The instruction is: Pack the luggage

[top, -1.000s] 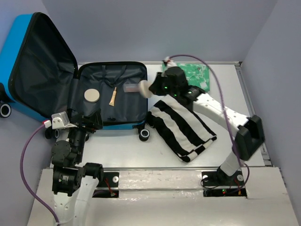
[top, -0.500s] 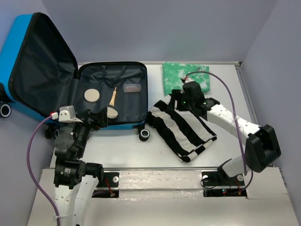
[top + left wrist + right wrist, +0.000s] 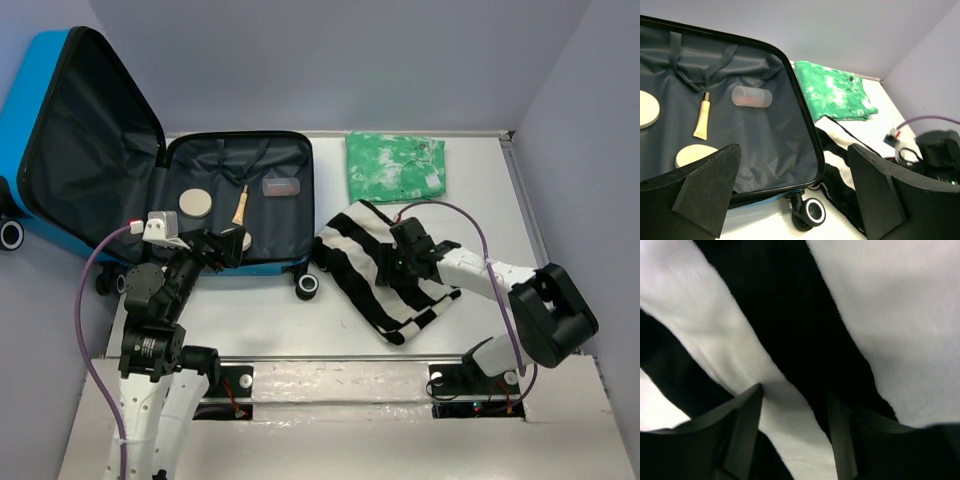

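Four items (image 3: 196, 203) in luggage (image 3: 290, 225) — two cloths (image 3: 385, 270) outside.

The left gripper (image 3: 792, 170) was held forward, fingers spread wide; the right gripper (image 3: 794, 402) pointed down, fingers slightly parted.

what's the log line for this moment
left claw: open, empty, over luggage near rim | right claw: open, tips on striped cloth | green cloth: on table
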Available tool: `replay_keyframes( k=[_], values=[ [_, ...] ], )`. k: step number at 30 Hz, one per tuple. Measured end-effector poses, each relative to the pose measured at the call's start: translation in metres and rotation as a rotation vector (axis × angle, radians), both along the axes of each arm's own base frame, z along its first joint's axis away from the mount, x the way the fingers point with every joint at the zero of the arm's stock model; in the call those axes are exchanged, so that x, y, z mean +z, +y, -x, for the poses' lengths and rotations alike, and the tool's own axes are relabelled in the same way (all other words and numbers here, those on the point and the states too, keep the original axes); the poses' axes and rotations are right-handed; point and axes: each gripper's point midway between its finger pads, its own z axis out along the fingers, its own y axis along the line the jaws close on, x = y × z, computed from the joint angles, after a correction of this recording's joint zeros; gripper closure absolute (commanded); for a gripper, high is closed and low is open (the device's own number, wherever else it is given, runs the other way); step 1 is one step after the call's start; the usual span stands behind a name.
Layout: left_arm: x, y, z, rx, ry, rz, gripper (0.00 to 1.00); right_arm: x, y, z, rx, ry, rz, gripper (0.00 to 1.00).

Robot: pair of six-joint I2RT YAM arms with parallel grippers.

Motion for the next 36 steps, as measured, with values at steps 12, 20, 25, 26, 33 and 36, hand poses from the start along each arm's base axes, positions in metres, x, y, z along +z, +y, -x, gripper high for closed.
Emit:
replay_keyframes(
  k=[12, 20, 25, 26, 33, 36],
  values=[
    [0.003, -0.026, 0.000, -0.148, 0.006, 0.027, 0.01, 0.005, -0.122, -0.024, -0.555, -0.044, -0.060, 0.31],
    [0.008, -0.040, 0.009, -0.239, -0.009, 0.046, 0.01, 0.040, -0.169, -0.057, -0.628, -0.108, 0.035, 0.00],
    [0.009, -0.052, 0.014, -0.314, -0.014, 0.072, 0.01, 0.098, -0.199, -0.070, -0.725, -0.268, 0.058, 0.00],
    [0.010, -0.054, 0.014, -0.328, -0.017, 0.074, 0.01, 0.102, -0.211, -0.064, -0.769, -0.272, 0.067, 0.00],
    [0.014, -0.064, 0.020, -0.393, -0.027, 0.080, 0.01, 0.062, -0.233, -0.010, -0.919, -0.044, 0.091, 0.01],
    [0.016, -0.066, 0.020, -0.400, -0.034, 0.092, 0.01, 0.053, -0.219, -0.005, -0.912, 0.038, 0.035, 0.00]
  ],
)
